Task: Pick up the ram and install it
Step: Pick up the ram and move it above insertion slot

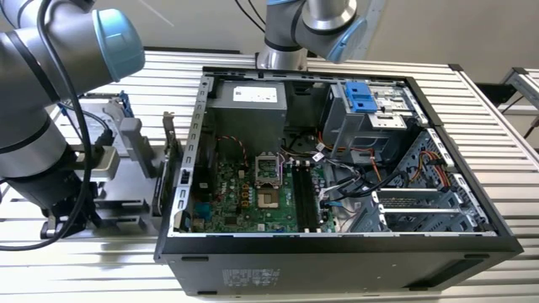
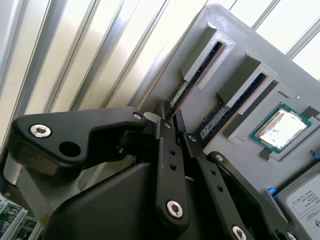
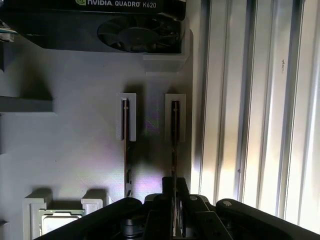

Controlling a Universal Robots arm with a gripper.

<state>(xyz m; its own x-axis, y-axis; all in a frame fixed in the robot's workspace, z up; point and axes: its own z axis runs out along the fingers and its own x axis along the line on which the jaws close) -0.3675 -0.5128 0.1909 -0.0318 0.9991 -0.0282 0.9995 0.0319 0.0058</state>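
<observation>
- My claw (image 3: 175,182) is drawn together on the ram (image 3: 175,135), a long, thin, bluish-green circuit-board stick with dark chips. The stick stands on edge between my two black fingers.
- The ram sits in the slot of the flat grey plastic tray (image 3: 75,150) nearest the tray's long edge, which runs beside the ribbed aluminium desk (image 3: 260,125). One end of the stick is lodged in a raised grey block, and my hold is on the stretch clear of that block.
- A second stick of the same kind (image 3: 127,145) stands parallel in the neighbouring slot, just beside the ram and apart from my claw.
- A black graphics card with a round fan (image 3: 135,30) lies across the tray's end beyond both slots. A small square silver processor chip (image 2: 280,127) rests in its own recess further in from the edge.
- I judge this grasp needs the pads flat on both faces of the board and only a moderate squeeze. My wrist should be in line with the slot walls, because so thin a board would likely bind or flex if levered sideways, and the neighbouring stick leaves little room.
- The open black computer case (image 1: 337,252) lies on the desk to the exterior view's right of my arm. Its long black motherboard slots (image 1: 305,196) look unfilled, so I take the install as not yet done.
</observation>
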